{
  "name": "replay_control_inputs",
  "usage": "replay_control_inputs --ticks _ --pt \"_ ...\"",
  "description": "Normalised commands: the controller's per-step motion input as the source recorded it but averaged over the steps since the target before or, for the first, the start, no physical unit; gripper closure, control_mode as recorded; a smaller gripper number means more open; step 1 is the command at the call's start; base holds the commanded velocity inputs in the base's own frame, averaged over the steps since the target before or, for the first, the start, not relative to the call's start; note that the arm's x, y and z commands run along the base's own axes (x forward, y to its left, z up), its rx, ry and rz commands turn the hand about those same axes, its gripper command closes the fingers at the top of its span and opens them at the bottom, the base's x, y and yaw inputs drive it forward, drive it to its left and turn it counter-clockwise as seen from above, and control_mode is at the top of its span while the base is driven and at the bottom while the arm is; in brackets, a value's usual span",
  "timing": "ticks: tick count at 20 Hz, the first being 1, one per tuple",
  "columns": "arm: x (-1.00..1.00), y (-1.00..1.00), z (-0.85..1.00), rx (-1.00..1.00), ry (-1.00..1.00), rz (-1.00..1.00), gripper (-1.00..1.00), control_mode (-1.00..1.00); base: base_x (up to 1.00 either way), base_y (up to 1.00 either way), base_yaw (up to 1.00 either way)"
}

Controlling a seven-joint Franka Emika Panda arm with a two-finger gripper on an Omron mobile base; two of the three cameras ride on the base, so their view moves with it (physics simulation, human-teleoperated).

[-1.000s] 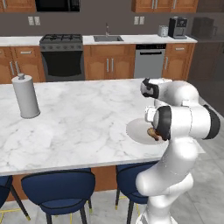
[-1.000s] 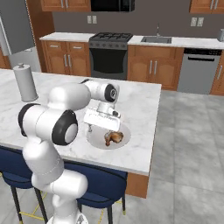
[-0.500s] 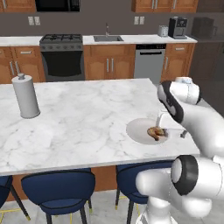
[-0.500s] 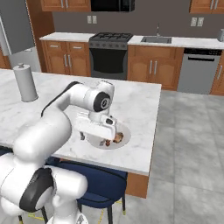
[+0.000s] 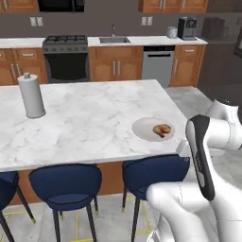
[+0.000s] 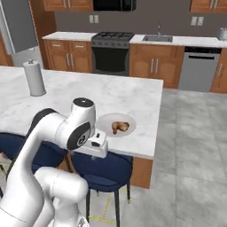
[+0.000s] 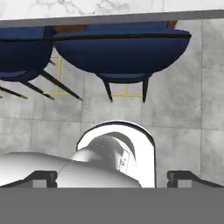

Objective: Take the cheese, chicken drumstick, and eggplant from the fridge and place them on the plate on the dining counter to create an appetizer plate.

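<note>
One chicken drumstick (image 5: 161, 130) lies on the plate (image 5: 142, 128), a glossy brown piece just right of the plate's middle in the left base view, and touching nothing else. That plate (image 6: 104, 122) rests flat on the tabletop (image 5: 94, 118), the white grey-veined dining counter, close to the edge nearest the robot and toward the counter's right-hand corner. Well apart from the plate, near the far left of the same tabletop, a grey paper towel roll (image 5: 31, 96) stands upright. Two dark blue stools (image 5: 66, 185) are tucked under the counter's near edge, below the plate's side, and the hand view looks at two blue stool seats (image 7: 122, 50) beneath the marble rim, with grey floor tiles (image 7: 183, 87) around them. The tool (image 7: 112, 178) is off the tabletop and released: its two dark tips stand as far apart as they go, one at each lower corner of the hand view, with nothing between them. Beyond the dining counter, against the back wall, are a black stove (image 5: 66, 59), a sink (image 5: 112, 40) and a grey dishwasher (image 5: 156, 64), and the grey fridge (image 6: 17, 26) shows beyond the counter's left end in the right base view.
</note>
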Motion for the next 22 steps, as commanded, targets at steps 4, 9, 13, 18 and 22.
replay_control_inputs --ticks 4,9,13,18,22 --pt "0.0 0.0 0.0 0.0 0.0 0.0 -1.0 1.0 -1.0 0.67 -0.06" --pt "0.0 0.0 0.0 0.0 0.0 0.0 -1.0 1.0 -0.87 0.98 -0.07" --pt "0.0 0.0 0.0 0.0 0.0 0.0 -1.0 1.0 -0.29 1.0 0.0" --pt "0.0 0.0 0.0 0.0 0.0 0.0 -1.0 1.0 -0.4 1.0 0.0" --pt "0.0 0.0 0.0 0.0 0.0 0.0 -1.0 1.0 -0.42 1.0 0.0"
